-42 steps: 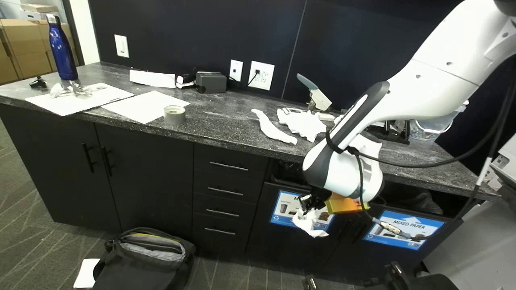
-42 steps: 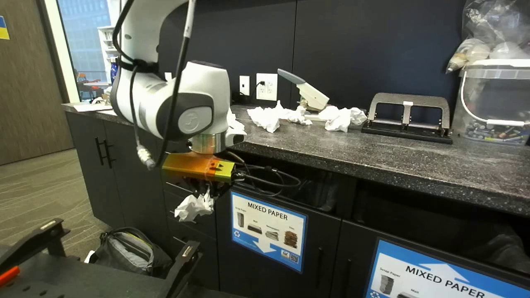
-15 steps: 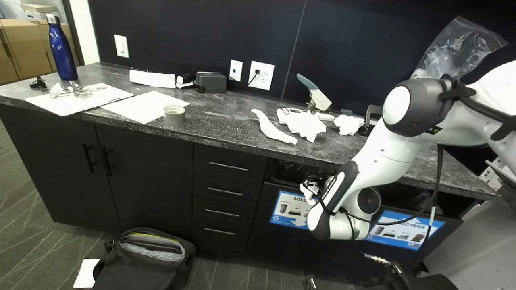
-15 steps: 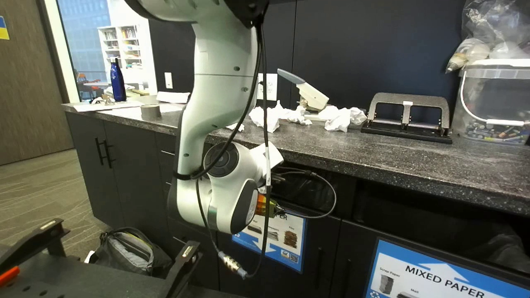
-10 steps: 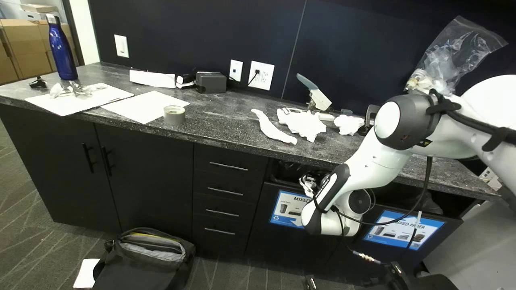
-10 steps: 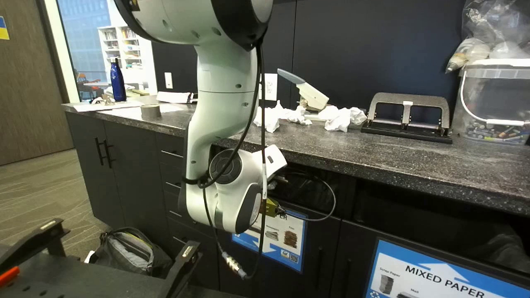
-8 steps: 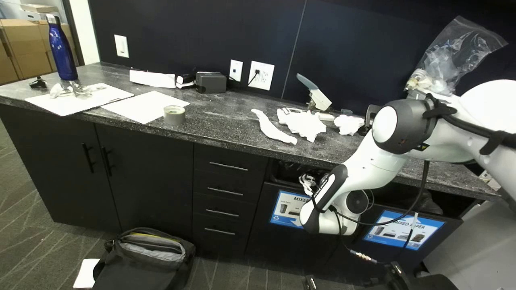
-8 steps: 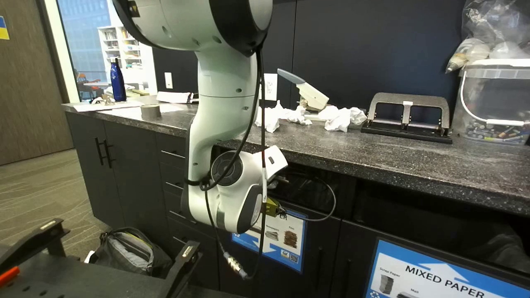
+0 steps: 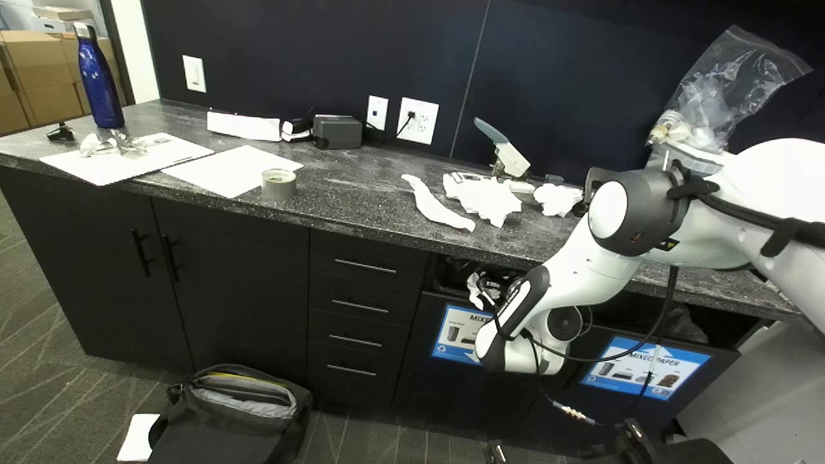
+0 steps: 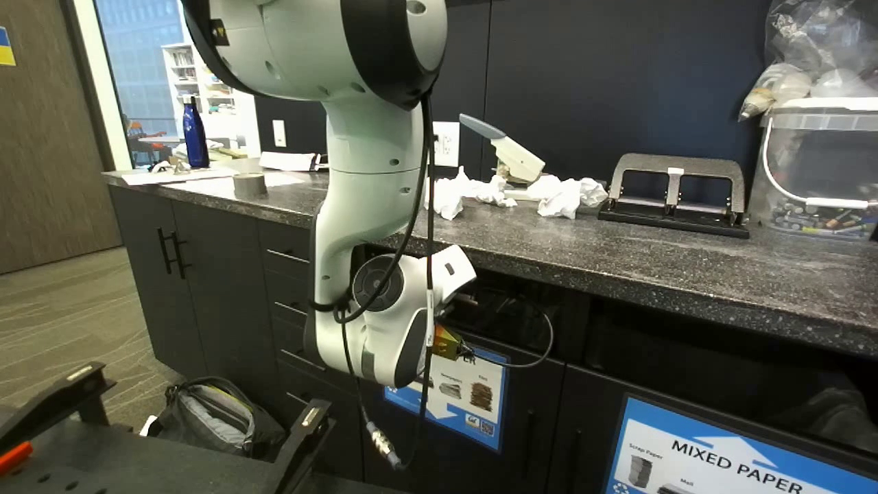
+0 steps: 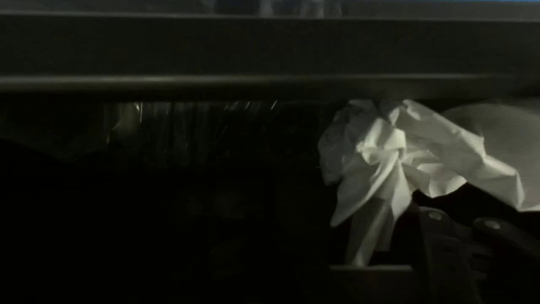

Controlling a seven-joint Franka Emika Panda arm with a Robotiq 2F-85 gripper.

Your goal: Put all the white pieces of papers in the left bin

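Here, white paper (image 9: 476,291) shows at the gripper (image 9: 496,283) by the left bin (image 9: 457,390), below the front edge of the table (image 9: 351,193); gripped or released, I cannot tell.

You have at least four white paper scraps (image 9: 486,196) in view; the exact number is unclear. You also have two bin fronts (image 9: 461,393), two blue-framed signs (image 9: 459,335), four drawers (image 9: 361,292), one blue bottle (image 9: 98,80) and one hole punch (image 10: 674,185).
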